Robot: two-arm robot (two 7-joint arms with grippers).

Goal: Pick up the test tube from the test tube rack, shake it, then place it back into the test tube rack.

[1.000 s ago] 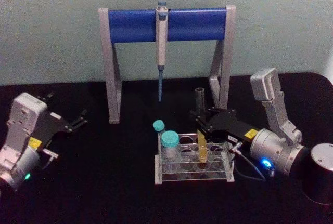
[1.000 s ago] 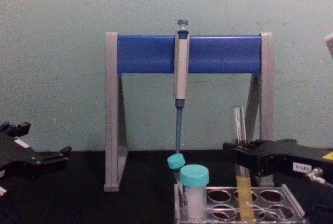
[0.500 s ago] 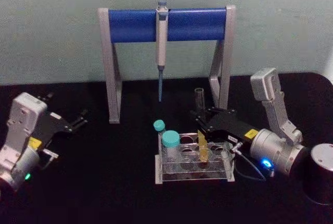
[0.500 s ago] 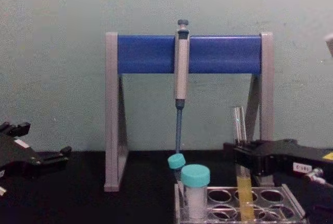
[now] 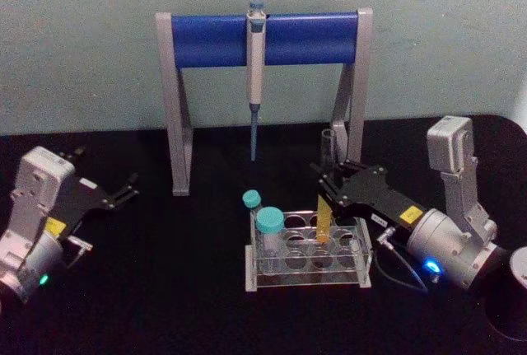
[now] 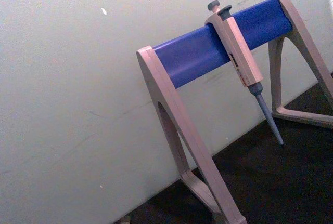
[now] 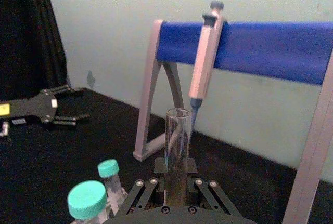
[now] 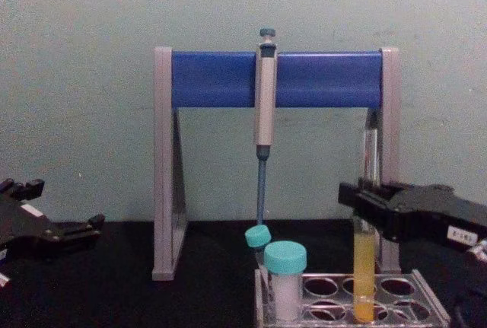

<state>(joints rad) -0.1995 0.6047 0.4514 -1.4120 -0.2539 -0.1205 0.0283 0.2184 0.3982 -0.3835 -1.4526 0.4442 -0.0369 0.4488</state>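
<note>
right gripper (image 5: 328, 193) pinches upright test tube (image 5: 324, 221), lower end at test tube rack (image 5: 276, 277); left gripper (image 5: 127, 189) parked, fingers spread.

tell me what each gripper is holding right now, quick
Left gripper: open, empty, parked on the robot's left.
Right gripper: shut on the test tube, above the test tube rack.

i see a plain pale green wall (image 5: 74, 58) behind a black tabletop (image 5: 165, 305); a dark curtain (image 7: 26, 31) hangs beside that wall.
</note>
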